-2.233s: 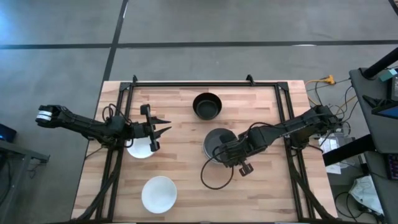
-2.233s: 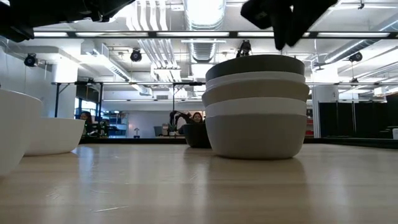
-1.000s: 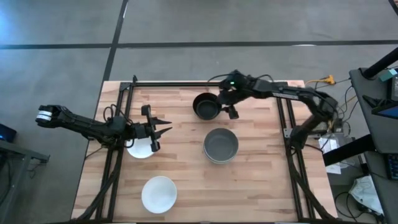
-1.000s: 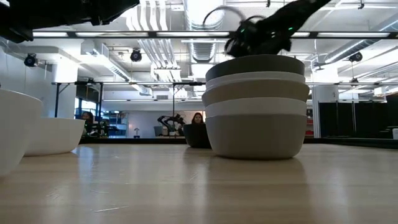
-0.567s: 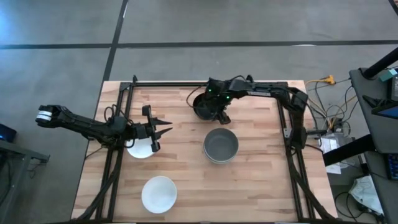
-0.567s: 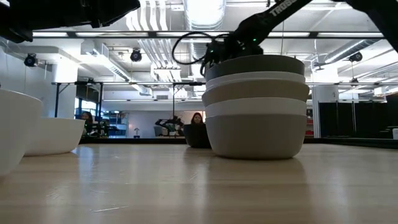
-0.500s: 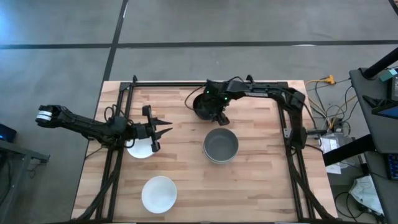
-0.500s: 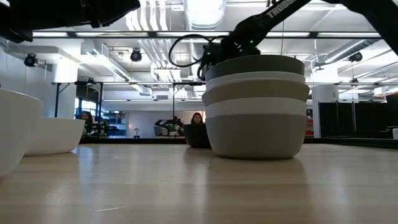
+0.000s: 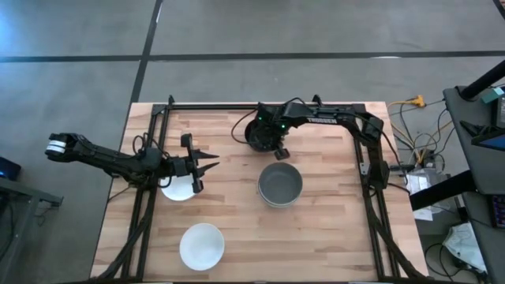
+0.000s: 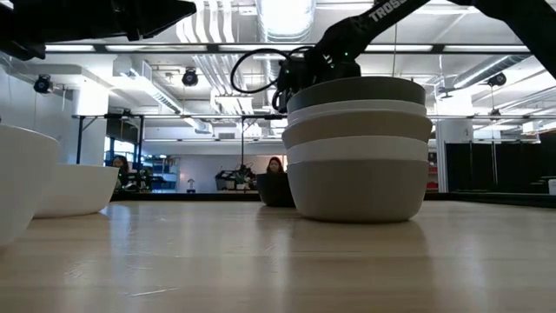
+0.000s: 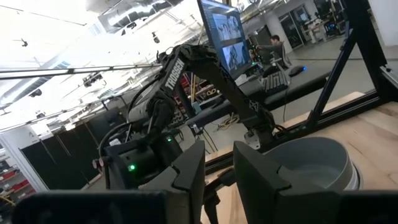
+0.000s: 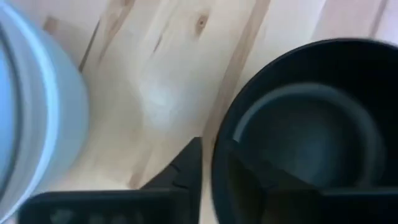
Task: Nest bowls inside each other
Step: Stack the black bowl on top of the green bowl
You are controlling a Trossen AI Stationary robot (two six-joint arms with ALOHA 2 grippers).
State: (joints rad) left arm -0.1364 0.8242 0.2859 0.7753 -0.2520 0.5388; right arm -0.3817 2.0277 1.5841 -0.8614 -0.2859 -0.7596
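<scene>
Glossy black bowl [image 12: 305, 134], round and smooth, between right gripper [image 12: 214, 168] fingers.

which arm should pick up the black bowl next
The right. Its gripper is already at the black bowl, fingers straddling the rim. The left gripper hovers over a white bowl across the table.

on the counter [image 9: 237, 213]: one stack of nested bowls [image 9: 280, 184] showing five layers in the low view, two single white bowls [image 9: 201, 246], one black bowl [image 9: 260, 135], two hands [image 9: 203, 162].
</scene>
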